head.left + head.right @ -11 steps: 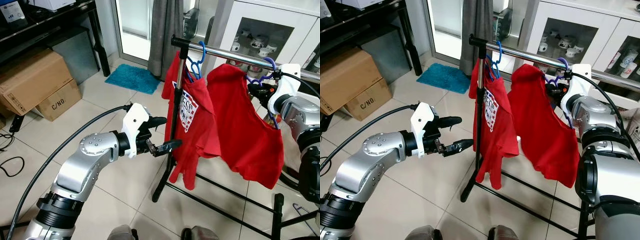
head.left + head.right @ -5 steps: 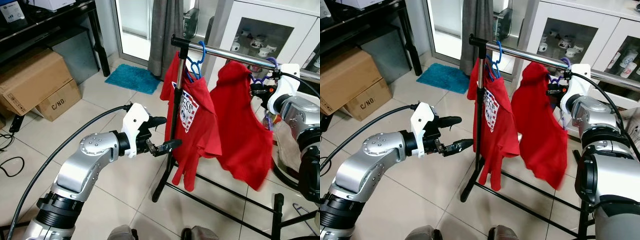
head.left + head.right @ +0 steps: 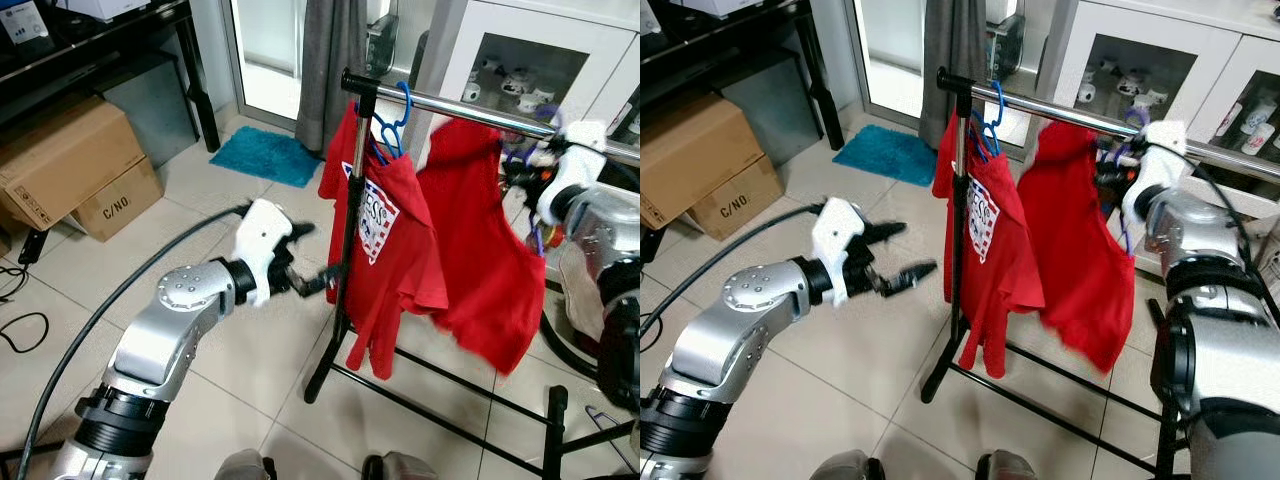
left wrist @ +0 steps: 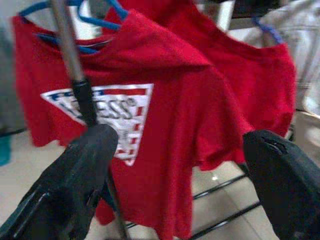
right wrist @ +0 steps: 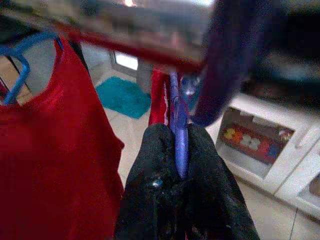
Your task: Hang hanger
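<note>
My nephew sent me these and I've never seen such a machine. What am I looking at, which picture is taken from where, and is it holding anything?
This is a walking household robot with two silver arms, each ending in a hand of two black fingers. The two wide pictures come from cameras in its head, looking down at a metal clothes rack on a tiled floor. The two close-ups come from cameras on its wrists.

The right hand, up by the rail, pinches a purple hanger carrying a red shirt. The left hand is open and empty, near the rack's upright post. Another red shirt with a logo hangs on a blue hanger. Cardboard boxes and a blue mat lie on the floor.
</note>
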### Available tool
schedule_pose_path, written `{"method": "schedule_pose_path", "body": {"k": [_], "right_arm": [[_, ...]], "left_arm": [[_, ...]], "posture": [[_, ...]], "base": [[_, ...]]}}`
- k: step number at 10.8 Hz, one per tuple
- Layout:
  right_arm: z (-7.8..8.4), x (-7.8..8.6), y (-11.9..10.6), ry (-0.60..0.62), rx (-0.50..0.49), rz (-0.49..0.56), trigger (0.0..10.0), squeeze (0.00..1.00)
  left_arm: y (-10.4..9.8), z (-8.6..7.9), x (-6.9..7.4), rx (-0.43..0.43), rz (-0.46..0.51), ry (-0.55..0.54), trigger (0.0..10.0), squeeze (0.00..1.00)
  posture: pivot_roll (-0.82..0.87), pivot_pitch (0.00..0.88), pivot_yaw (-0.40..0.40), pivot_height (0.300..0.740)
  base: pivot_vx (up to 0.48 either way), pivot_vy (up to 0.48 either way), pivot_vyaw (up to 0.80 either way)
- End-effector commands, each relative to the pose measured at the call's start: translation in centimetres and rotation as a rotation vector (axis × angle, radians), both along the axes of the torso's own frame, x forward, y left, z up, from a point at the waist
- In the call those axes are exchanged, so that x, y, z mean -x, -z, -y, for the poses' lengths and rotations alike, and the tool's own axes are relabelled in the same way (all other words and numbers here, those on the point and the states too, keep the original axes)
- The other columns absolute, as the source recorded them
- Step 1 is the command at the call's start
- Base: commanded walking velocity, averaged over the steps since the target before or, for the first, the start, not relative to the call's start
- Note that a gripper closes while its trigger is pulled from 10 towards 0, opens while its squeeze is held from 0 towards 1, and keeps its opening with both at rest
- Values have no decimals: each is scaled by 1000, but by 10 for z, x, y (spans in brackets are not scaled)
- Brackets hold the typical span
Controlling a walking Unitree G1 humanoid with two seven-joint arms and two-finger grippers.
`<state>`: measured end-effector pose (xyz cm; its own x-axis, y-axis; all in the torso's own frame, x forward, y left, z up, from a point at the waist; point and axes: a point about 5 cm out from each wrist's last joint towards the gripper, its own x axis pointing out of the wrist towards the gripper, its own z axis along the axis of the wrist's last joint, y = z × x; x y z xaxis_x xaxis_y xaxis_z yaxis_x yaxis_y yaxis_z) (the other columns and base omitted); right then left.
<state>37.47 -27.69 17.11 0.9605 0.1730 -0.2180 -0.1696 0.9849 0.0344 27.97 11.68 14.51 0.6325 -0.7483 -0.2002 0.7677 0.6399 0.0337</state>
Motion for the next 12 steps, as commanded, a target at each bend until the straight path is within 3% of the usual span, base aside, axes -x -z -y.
{"method": "schedule_pose_path", "body": {"k": [1,4,5,6,7,9,12], "right_arm": [[9,2,-17,5,0,86,0,0],[12,26,-18,-27,59,191,0,0],[7,41,-15,-42,67,251,0,0],[-2,66,-2,-56,83,269,0,0],[-5,74,3,-46,70,271,0,0],[-20,101,31,-11,68,166,0,0],[-37,113,54,83,61,66,0,0]], "left_arm": [[1,-4,2,4,14,-49,10000,0],[1,0,4,36,50,-101,10000,0],[-2,2,5,62,81,-117,10000,0],[3,1,6,44,70,-162,10000,0],[5,0,6,37,73,-179,10000,0],[16,0,7,-2,64,-200,10000,0],[19,1,8,4,56,-228,10000,0]], "posture": [[-10,0,3,740],[-12,0,-10,740],[-8,0,-21,740],[-13,0,-23,740],[-14,0,-24,740],[-20,0,-30,740],[-12,0,-47,740]], "base": [[0,0,0],[0,0,0],[0,0,0],[0,0,0],[0,0,0],[0,0,0],[0,0,0]]}}
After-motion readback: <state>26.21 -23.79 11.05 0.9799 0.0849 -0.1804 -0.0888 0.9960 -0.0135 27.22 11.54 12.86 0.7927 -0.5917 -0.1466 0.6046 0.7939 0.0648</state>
